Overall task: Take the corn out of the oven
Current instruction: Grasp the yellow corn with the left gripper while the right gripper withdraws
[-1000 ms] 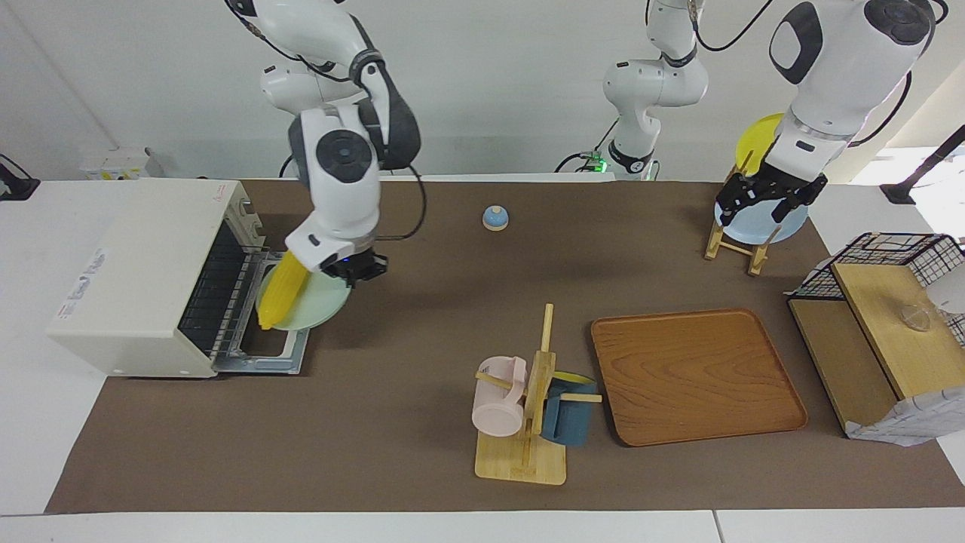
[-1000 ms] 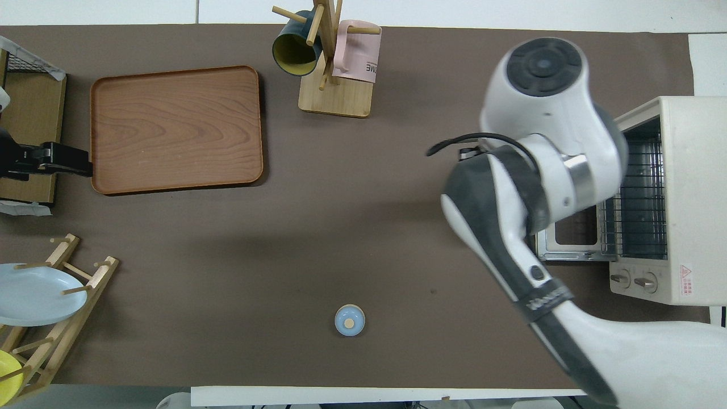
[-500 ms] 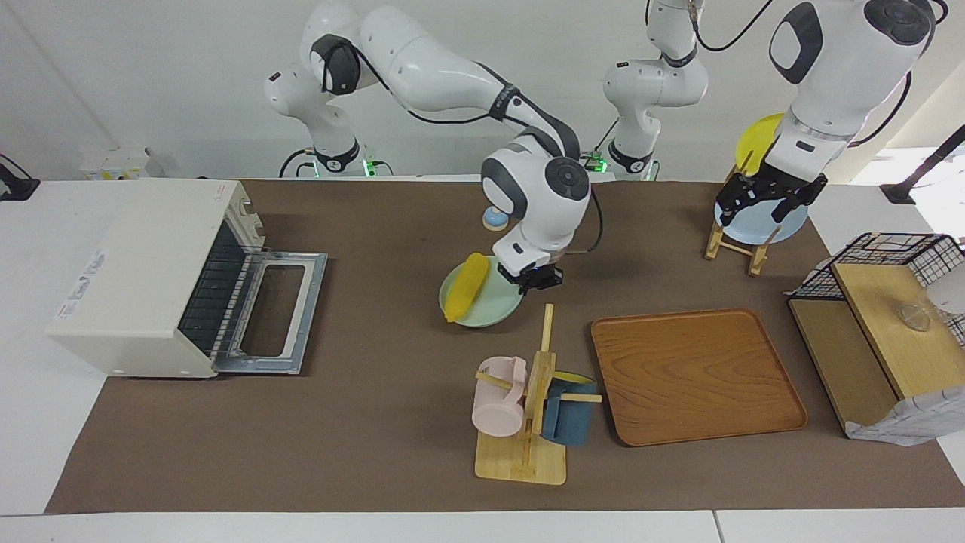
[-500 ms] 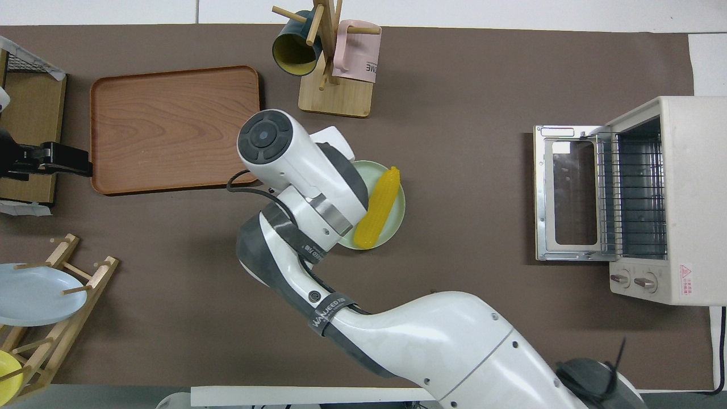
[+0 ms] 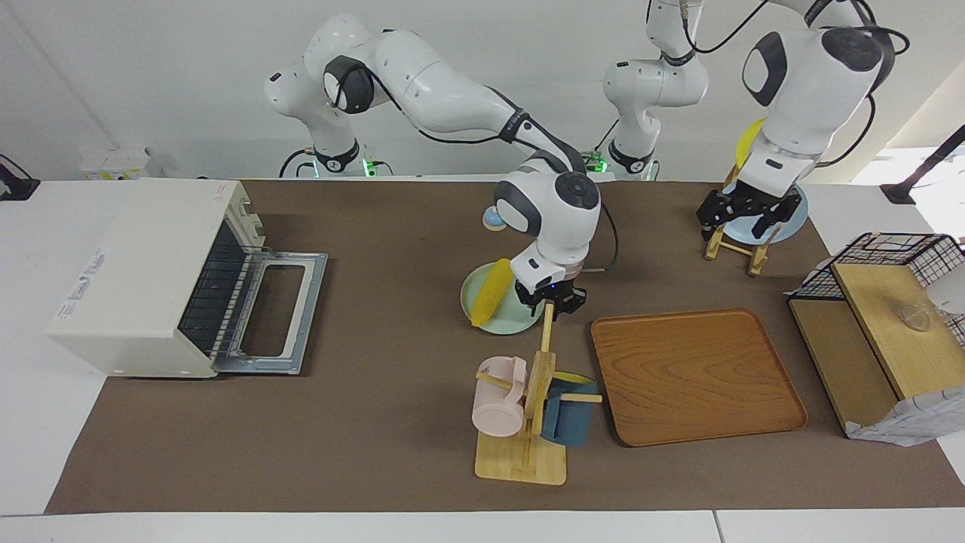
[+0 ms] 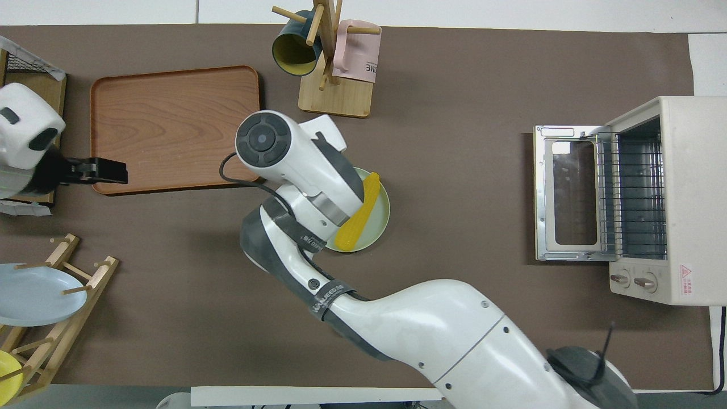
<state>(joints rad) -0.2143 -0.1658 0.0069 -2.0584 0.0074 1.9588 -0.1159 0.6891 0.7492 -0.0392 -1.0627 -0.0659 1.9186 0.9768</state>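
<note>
Found the oven [image 5: 151, 264] well apart from the right gripper [image 5: 554, 300], toward the right arm's end of the table, with its door [image 5: 275, 313] dropped flat. Logged the right arm stretched out over mid-table, wrist bent straight down, gripper low at the rim of a pale green plate [image 5: 516, 323]. Cannot tell its grip state. Located the corn [image 5: 490, 292] lying aslant on that plate, just beside this gripper, outside the oven. Noted a mug rack [image 5: 528, 422] and wooden tray [image 5: 693, 377] near it. Recorded the left gripper [image 5: 742, 219] hanging released, holding nothing, over a corner of the wooden tray, forearm angled down.
</note>
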